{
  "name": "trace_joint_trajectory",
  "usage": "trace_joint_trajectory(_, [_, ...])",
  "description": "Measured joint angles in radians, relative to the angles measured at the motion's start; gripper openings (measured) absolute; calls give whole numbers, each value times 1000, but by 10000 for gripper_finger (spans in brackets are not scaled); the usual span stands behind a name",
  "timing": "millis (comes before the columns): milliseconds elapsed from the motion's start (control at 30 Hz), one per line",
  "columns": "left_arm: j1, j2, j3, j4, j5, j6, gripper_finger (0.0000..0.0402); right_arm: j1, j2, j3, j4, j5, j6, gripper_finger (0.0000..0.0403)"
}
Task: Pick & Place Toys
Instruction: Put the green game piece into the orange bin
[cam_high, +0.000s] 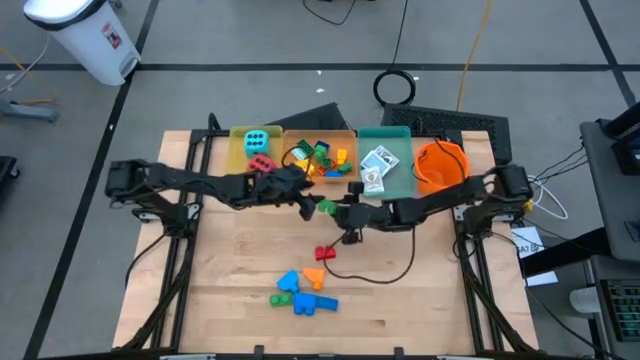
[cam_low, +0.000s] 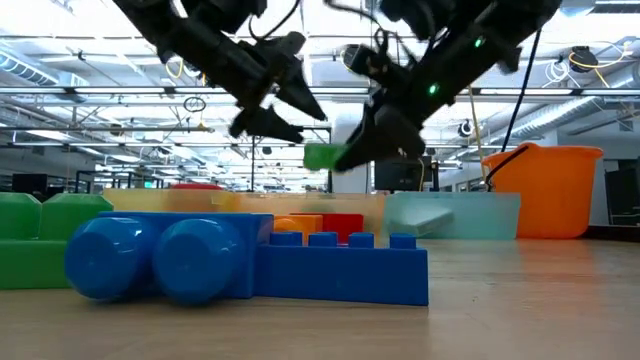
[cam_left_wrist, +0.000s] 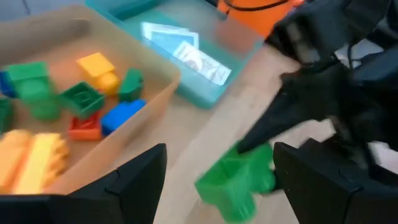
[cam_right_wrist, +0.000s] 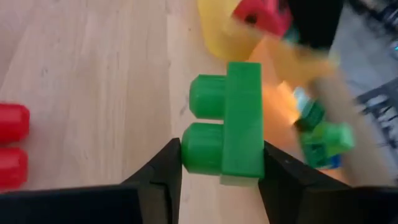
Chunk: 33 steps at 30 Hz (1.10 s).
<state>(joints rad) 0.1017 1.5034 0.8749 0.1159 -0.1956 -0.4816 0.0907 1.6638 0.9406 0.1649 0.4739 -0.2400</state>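
Green brick (cam_right_wrist: 227, 127) in right hand (cam_right_wrist: 217, 168) (airborne)

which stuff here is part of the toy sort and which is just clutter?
Job:
green brick, held in right end effector
red brick
blue bricks
bricks in tray
dice
card packs

Lying about:
orange bucket
white bin
cable coil

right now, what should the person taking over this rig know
Right tool: shut on the green plastic building brick, lifted off the wooden table.
Left tool: open, empty, beside that brick.
Done: bricks in the orange translucent tray, red foam die and cyan foam die in the yellow tray, card packs in the teal tray.
Left: held brick, red brick, blue, orange and green cluster.
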Motion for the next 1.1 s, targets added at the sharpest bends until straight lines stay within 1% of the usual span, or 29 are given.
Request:
trace_joint_trajectory(67, [9,33,0,72,48,6,296,21,-29,0,-17,51,-27,132])
trace_joint_trajectory(167, [29,60,0,159,133,-20,296,56,-56,0,-15,156,-66,131])
trace_joint_trajectory(333, [44,80,0,227,223,-64,296,96,-73,0,34,281,-130,123])
trace_joint_trajectory(400, [42,81,0,232,247,-64,296,105,-72,-1,69,308,-157,113])
trace_joint_trajectory(467, [40,81,0,247,248,-72,296,108,-73,0,100,308,-179,96])
trace_joint_trajectory(633, [36,81,0,262,263,-79,289,108,-72,0,99,306,-187,49])
trace_joint_trajectory(733, [33,81,0,263,267,-77,264,108,-73,0,101,272,-190,26])
trace_joint_trajectory(867, [35,81,0,284,284,-69,207,102,-73,0,107,227,-191,5])
trace_joint_trajectory(1033, [26,81,-2,290,281,-12,135,99,-73,-1,100,216,-182,8])
trace_joint_trajectory(1100, [23,81,-2,300,285,-5,115,99,-73,-1,106,204,-182,10])
